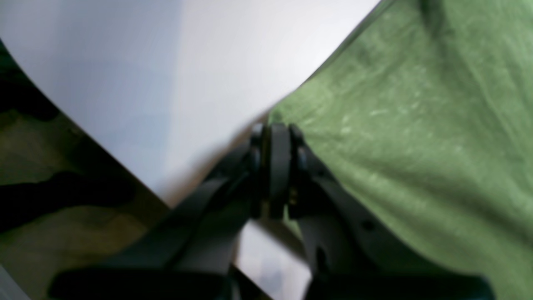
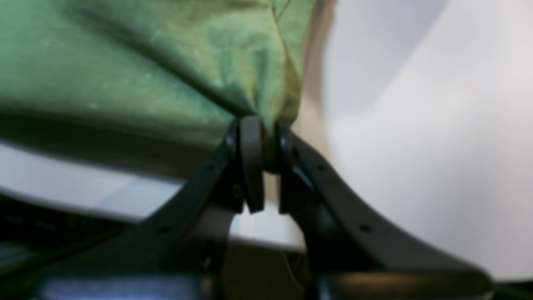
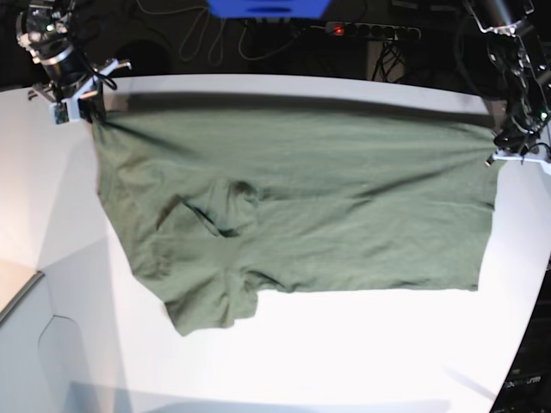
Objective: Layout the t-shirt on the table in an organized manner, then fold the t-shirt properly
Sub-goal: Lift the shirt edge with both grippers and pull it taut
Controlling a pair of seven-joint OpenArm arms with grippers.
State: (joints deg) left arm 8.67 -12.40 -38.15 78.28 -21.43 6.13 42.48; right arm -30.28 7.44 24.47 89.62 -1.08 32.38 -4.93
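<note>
The left gripper is closest to its wrist camera, with its jaws pressed together on a corner of the t-shirt, just at the cloth's edge over the table. The right gripper has its jaws clamped on a bunched corner of the same t-shirt. In the base view the t-shirt is stretched wide between both grippers along the far edge of the table, and one sleeve lies toward the near side.

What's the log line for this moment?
left tool: shut on shirt | right tool: shut on shirt | shirt: stretched over table
</note>
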